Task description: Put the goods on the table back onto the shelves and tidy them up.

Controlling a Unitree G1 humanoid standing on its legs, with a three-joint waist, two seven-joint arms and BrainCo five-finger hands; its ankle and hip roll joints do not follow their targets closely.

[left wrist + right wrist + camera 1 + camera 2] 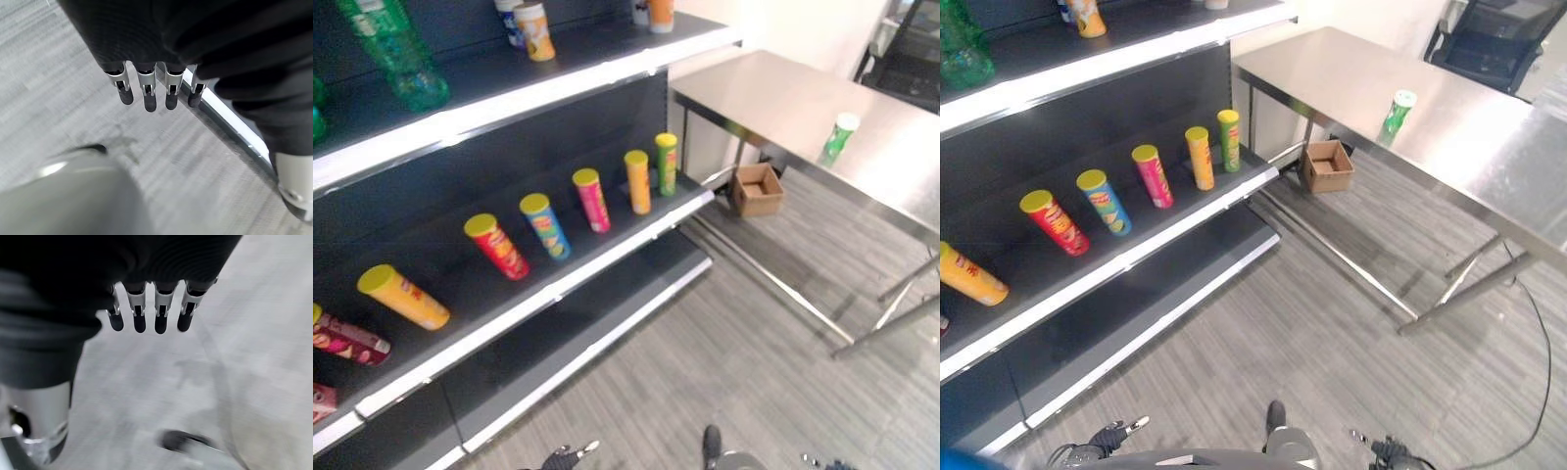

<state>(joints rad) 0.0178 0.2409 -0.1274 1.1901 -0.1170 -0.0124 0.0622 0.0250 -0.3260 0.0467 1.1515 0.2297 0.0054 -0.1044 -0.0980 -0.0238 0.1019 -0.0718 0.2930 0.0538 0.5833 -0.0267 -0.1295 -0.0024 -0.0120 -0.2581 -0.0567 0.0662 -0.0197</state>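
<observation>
- Goods on the table: I see one green can with a white lid standing upright on the steel table, at about 2 o'clock in the left eye view, close to the table's near edge.
- Middle shelf: I count a row of tall cans, running from 9 o'clock toward 1 o'clock: a yellow can standing upright, then a red can, a blue can, a pink can, an orange can and a green can, each apart from the next.
- Far left of that shelf: a dark red can stands upright at 9 o'clock, just beside the yellow can.
- Upper shelf: a green bottle sits at 11 o'clock; an orange-and-white can stands near 12 o'clock.
- Floor: a small open cardboard box sits under the table's near edge, at about 1 o'clock, between the shelving and the table legs.
- Left hand: I find it low at 6 o'clock in the head views, above the grey floor. In its wrist view the fingers hang straight and slightly apart, holding nothing.
- Right hand: likewise over the floor, fingers extended side by side, nothing in its grasp.
- Both hands are well apart from the table can and from the shelves.
</observation>
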